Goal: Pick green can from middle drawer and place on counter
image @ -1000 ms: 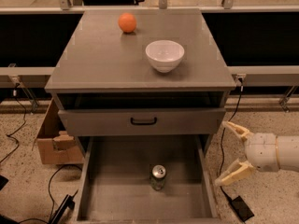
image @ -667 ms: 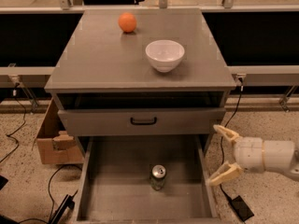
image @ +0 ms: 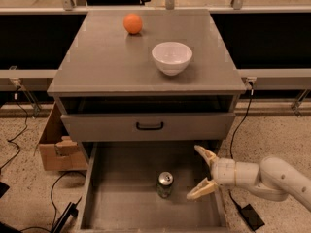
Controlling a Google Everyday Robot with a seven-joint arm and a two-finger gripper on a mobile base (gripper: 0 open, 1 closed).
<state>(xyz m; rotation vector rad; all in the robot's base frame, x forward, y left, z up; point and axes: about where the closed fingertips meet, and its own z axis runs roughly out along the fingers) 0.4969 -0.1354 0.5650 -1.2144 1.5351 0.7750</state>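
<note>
The green can (image: 164, 184) stands upright on the bare floor of the open middle drawer (image: 121, 188), near its centre, silver top showing. My gripper (image: 201, 173) is open, its pale fingers (image: 206, 154) spread over the drawer's right side, a short way right of the can and not touching it. The arm reaches in from the lower right. The counter (image: 107, 57) is the grey cabinet top above.
A white bowl (image: 172, 57) and an orange (image: 132, 23) sit on the counter. A closed drawer front with a black handle (image: 149, 126) lies above the open drawer. A cardboard box (image: 56, 147) stands left of the cabinet; cables and a black object (image: 249, 216) lie on the floor.
My gripper has moved left, from outside the drawer's right wall to over the drawer, closer to the can. The can has not moved.
</note>
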